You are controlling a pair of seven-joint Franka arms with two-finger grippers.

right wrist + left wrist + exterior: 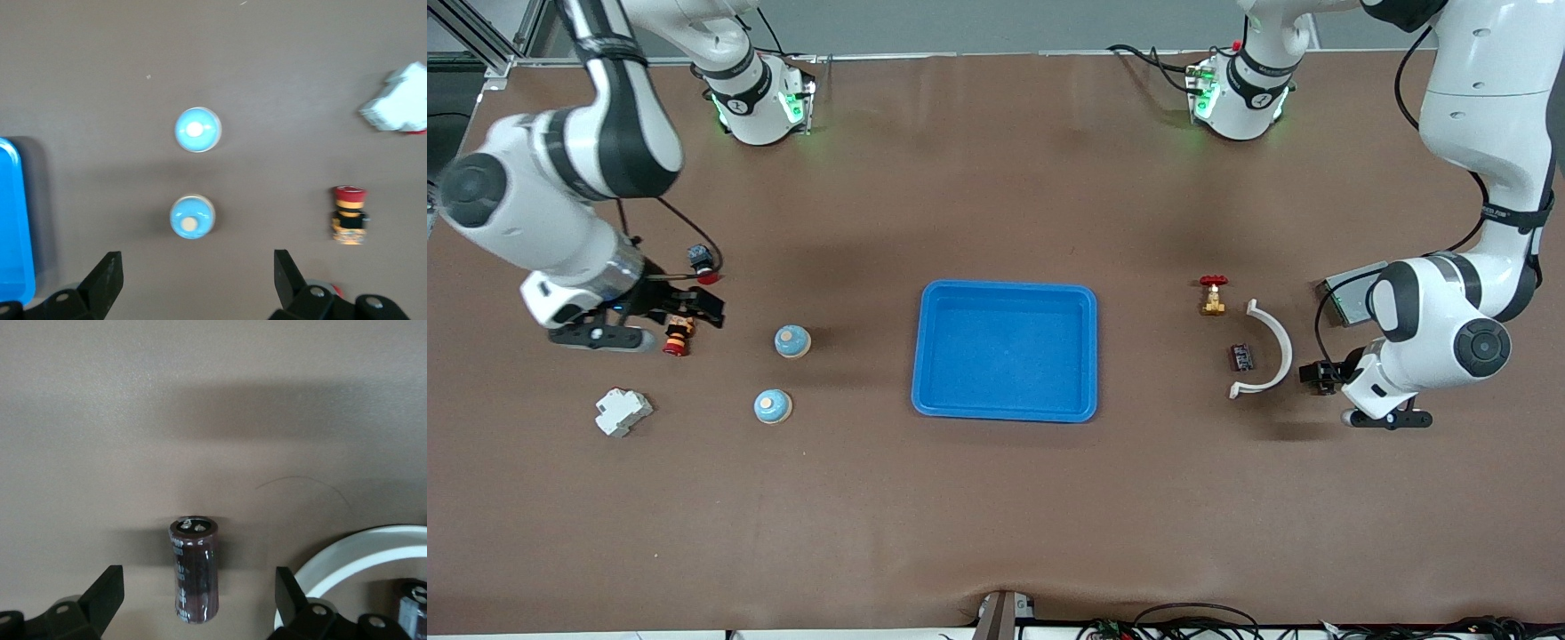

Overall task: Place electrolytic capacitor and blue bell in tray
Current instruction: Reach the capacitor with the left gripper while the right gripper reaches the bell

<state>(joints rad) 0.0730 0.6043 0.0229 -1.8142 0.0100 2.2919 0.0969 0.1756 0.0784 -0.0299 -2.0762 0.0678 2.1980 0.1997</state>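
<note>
Left gripper [1325, 373] hangs low near the tabletop's left-arm end, fingers spread, holding nothing; right gripper [694, 313] sits near the right-arm end, also spread and empty. Front view: blue tray [1005, 349] mid-table, nothing in it. Electrolytic capacitor [1241, 357] lies between the tray and the left gripper, just inside a white curved bracket [1272, 347], with a small brass valve [1213, 295] closer to the robots' edge. Two blue bells [792, 340] [772, 406] sit between the tray and the right gripper; a red push button [677, 337] and a white block [623, 412] lie nearby.

Left wrist view: capacitor [193, 567] lies on its side between the spread fingers [107, 593] — bracket [360, 553] close to one finger.

Right wrist view: both bells [197, 129] [191, 216] ahead of the open fingers [107, 277], tray rim [13, 220] at the frame edge.

Risks: a finger could clip the bracket on descent, the round capacitor may roll out of a pinch, and the smooth bell dome could slip.
</note>
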